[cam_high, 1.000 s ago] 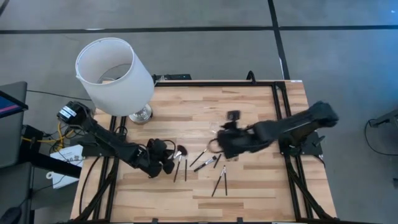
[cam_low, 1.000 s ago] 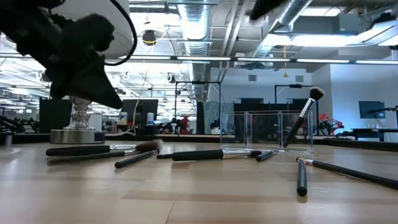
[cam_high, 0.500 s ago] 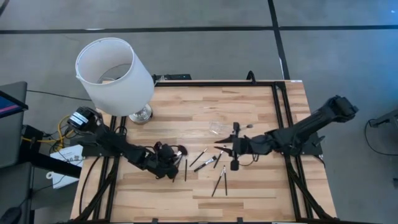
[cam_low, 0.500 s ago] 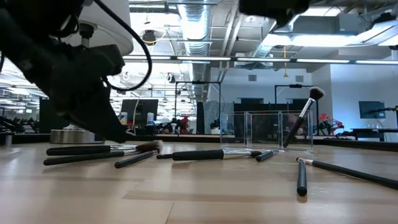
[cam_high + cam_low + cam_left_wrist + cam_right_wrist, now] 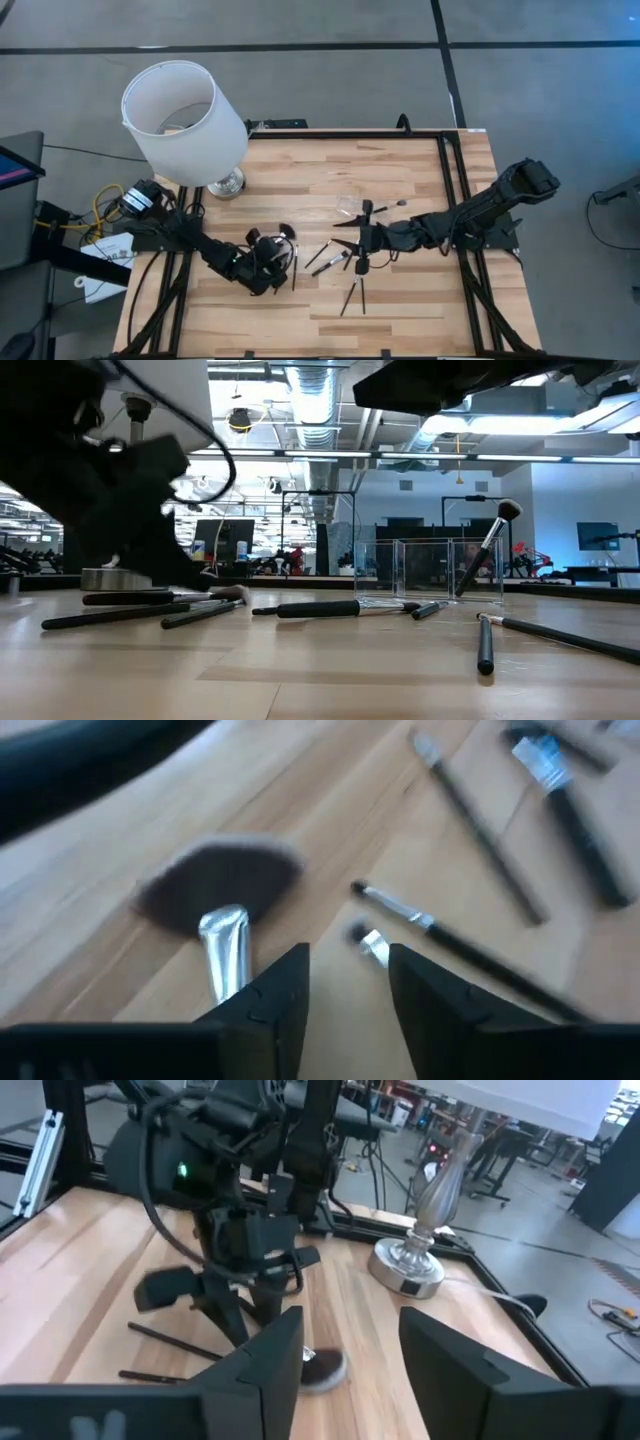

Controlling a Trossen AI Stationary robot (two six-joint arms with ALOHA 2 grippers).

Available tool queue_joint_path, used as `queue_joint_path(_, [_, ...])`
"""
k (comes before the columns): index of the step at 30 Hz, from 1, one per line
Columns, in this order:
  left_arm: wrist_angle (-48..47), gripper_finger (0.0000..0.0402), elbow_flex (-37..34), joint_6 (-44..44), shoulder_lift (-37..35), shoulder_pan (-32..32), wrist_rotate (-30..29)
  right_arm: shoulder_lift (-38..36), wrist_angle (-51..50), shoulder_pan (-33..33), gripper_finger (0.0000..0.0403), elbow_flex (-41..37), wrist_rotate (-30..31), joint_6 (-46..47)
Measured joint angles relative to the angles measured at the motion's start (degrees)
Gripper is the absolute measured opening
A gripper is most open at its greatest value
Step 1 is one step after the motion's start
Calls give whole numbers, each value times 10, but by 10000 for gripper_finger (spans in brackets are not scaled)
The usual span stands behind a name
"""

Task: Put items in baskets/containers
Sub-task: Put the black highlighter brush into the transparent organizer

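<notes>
While one brush (image 5: 487,553) already leans inside the clear tray (image 5: 430,572), the step in hand appears to be the approach for the next pick-up; neither arm holds anything.

Positions relative to the clear tray:
- Left gripper (image 5: 283,262): well to the lamp side of the tray and nearer the front edge, low over the fluffy-headed brush (image 5: 221,898). Its jaws stand apart, with the silver ferrule just beside one finger and not between them.
- Right gripper (image 5: 352,241): just in front of the tray, above the loose brushes (image 5: 331,257). Its jaws stand apart and empty.
- More brushes lie flat on the wooden table (image 5: 420,300), further forward of the tray.

Next move, as a judgement: the left gripper must centre on the handle behind the ferrule, descend and close. The thin handle lies flat, so the fingers must reach table level.

Change from the earlier views: both grippers have opened wider. The right arm has extended from beside the tray toward the lamp (image 5: 185,120) side. The left-hand brushes have shifted.
</notes>
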Motion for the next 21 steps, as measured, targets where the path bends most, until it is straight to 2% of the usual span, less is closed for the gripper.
queue_joint_path(7, [-10, 118, -2, 42, -80, -7, -30, -5, 3, 1, 177, 0, -1, -1])
queue_joint_path(10, [-10, 118, -27, 32, -96, -5, -31, -5, 2, 1, 178, 0, -1, -1])
queue_joint_path(15, [23, 122, -87, -56, -77, -3, -39, -5, 0, 1, 174, 0, -2, -1])
queue_joint_path(21, [136, 116, -122, -58, -24, -5, -44, -5, 0, -3, 174, 0, -2, -1])
